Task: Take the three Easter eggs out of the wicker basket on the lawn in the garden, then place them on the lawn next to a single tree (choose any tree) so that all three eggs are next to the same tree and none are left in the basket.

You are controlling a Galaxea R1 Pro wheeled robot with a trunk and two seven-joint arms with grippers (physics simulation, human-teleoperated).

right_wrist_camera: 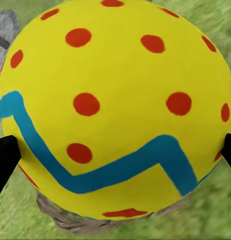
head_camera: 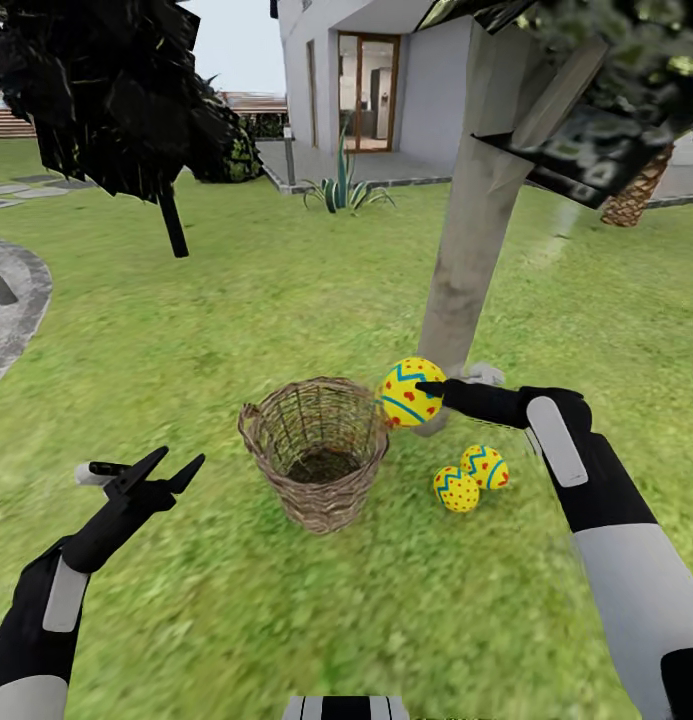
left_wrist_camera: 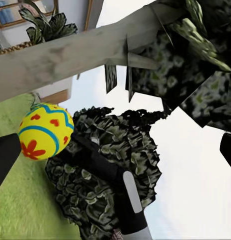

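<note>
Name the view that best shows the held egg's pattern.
Right wrist view: the held egg fills it, red dots and blue zigzag sharp. Head view shows it small in the right gripper; left wrist view shows it from the side.

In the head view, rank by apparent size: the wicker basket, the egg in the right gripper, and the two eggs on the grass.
1. Tan woven wicker basket: largest.
2. Yellow egg with blue zigzag and red marks, held in the right gripper; it sits higher, nearer the camera, so this may mislead.
3. The two yellow eggs on the lawn: alike, not ranked.
</note>
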